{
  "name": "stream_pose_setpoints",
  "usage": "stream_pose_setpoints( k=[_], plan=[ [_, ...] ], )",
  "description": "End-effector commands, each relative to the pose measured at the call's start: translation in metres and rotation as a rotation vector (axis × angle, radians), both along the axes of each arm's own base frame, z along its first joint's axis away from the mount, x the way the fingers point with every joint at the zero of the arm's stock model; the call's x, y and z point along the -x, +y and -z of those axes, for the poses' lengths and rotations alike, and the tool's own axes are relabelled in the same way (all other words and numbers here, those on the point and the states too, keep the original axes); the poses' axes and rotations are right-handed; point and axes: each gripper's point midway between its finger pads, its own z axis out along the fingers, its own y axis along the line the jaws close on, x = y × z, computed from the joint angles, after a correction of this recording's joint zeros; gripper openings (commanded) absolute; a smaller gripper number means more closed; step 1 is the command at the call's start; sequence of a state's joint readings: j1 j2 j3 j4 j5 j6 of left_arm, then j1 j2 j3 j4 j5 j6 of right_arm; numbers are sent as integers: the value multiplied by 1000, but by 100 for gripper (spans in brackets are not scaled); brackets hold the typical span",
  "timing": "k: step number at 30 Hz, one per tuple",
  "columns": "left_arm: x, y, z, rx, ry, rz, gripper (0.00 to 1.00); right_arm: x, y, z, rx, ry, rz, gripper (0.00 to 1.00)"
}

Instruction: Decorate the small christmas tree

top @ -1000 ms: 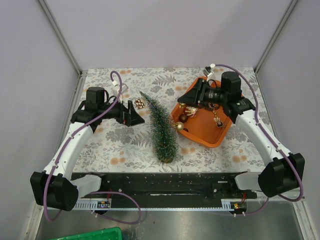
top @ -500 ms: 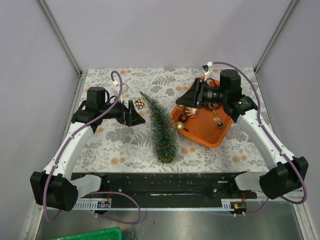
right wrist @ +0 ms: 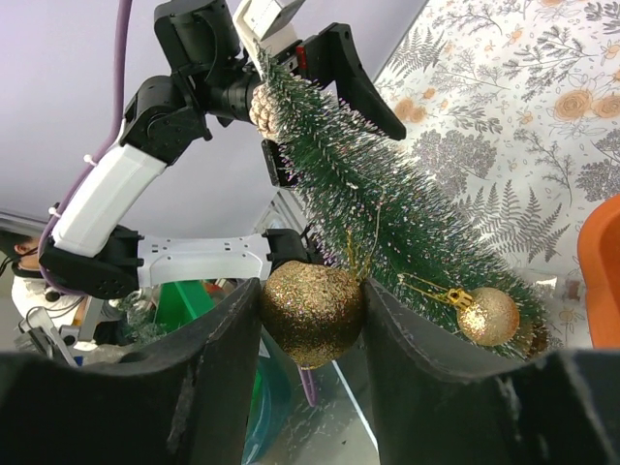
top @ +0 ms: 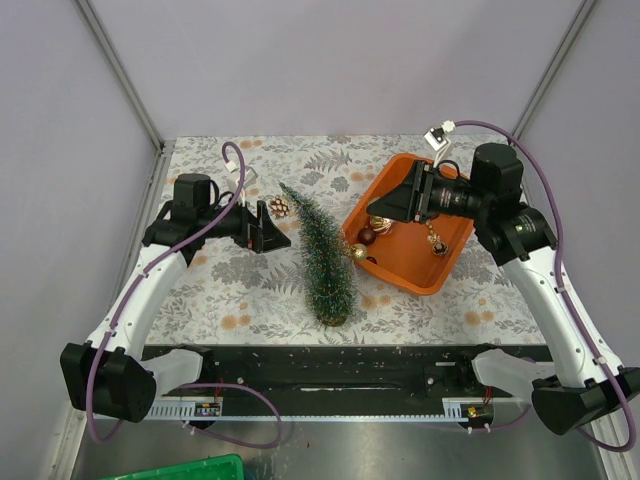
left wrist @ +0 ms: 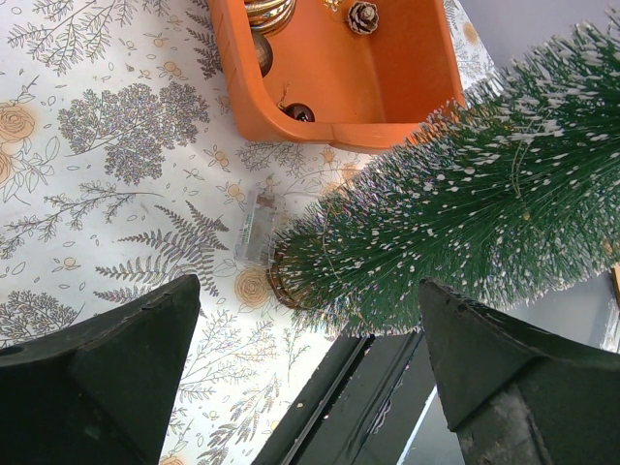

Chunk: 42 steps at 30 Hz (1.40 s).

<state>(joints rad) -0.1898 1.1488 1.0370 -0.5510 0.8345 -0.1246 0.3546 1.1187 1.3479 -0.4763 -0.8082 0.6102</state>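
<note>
The small christmas tree (top: 322, 255) stands upright mid-table, tip pointing up and brown base (top: 333, 316) near the front edge. One gold ball (top: 357, 252) hangs on its right side; it also shows in the right wrist view (right wrist: 487, 315). My right gripper (top: 375, 210) hovers over the left end of the orange tray (top: 440, 262). In the right wrist view my right gripper (right wrist: 310, 312) is shut on a gold glitter ball (right wrist: 310, 308), with the tree (right wrist: 387, 213) beyond it. My left gripper (top: 275, 226) is open and empty, just left of the tree's upper part; the tree (left wrist: 465, 213) shows ahead of my left gripper (left wrist: 308, 291).
A brown pinecone ornament (top: 279, 207) hangs on the tree near its tip. The tray holds several more ornaments, among them a dark ball (top: 367, 235) and a gold hanging piece (top: 437, 243). A small clear plastic piece (left wrist: 254, 225) lies beside the tree base. The black rail (top: 320, 365) runs along the front.
My right arm has swung back to the right and risen, carrying the gold glitter ball up off the tray's left end. The left arm and the tree have not moved.
</note>
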Motion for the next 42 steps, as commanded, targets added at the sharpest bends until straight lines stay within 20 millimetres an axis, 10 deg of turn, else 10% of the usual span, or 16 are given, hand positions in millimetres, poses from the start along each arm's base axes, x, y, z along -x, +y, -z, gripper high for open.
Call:
stream_pose_setpoints(
  k=[1,22,42],
  plan=[
    [0,-3,-21,21,-83,21,99,12,3,-16,-34,-49,-58,52],
    [-2,-1,-18,8,-85,13,99,58,10,-14,-121,-33,-329,49],
    [-1,0,-19,1,-93,10,99,61,17,1,-120,35,-410,48]
  ],
)
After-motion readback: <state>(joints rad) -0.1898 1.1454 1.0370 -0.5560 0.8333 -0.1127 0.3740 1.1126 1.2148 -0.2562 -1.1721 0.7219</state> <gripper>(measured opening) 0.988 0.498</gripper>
